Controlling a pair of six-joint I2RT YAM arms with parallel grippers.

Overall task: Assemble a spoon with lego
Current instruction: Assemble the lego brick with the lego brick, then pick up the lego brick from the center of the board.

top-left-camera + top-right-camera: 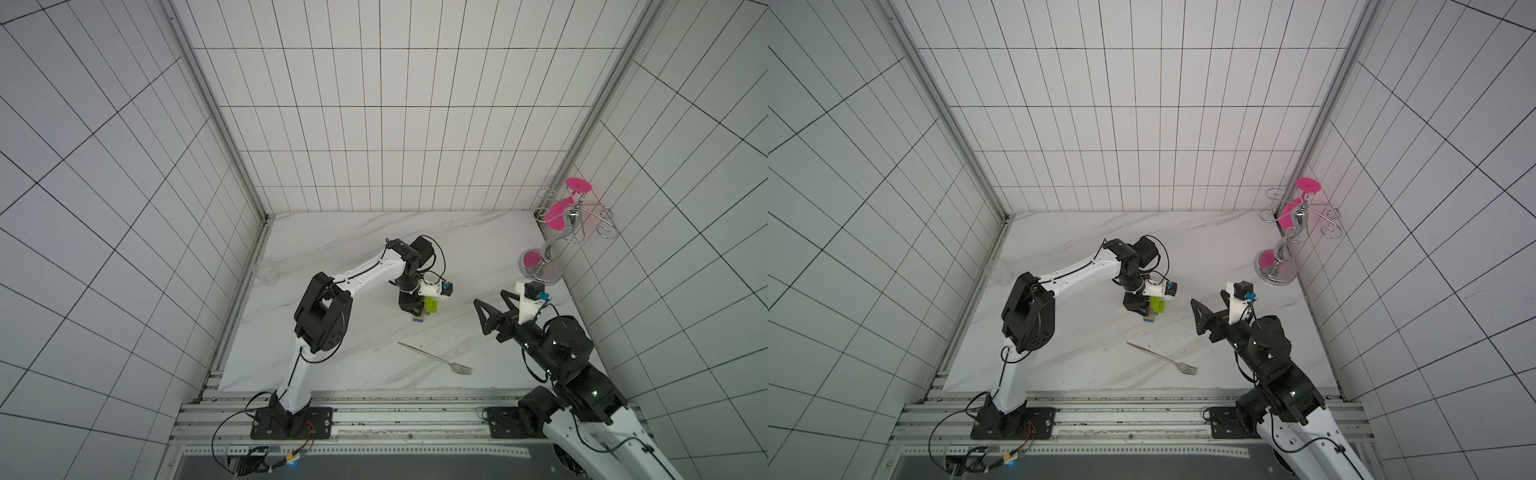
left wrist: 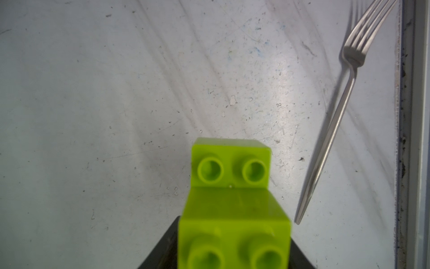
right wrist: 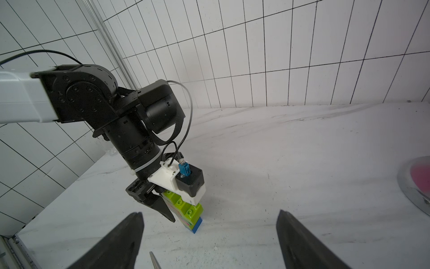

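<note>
The spoon (image 1: 430, 308) is a small brick build with stepped lime bricks on top and a blue brick at its foot, and it stands on the white marble table (image 1: 353, 249) near the middle. In the right wrist view the spoon (image 3: 189, 213) rests its blue end on the table. My left gripper (image 1: 419, 312) points down around it, a black finger (image 3: 166, 208) along one side. The left wrist view shows lime studs (image 2: 232, 205) between the jaws; I cannot tell whether the jaws press on them. To the right, my right gripper (image 1: 490, 297) hangs open and empty.
A metal fork (image 1: 436, 358) lies on the table in front of the spoon, toward the near edge. A chrome stand (image 1: 544, 259) with pink cups is at the back right corner. A clear cup (image 1: 266, 271) sits by the left wall.
</note>
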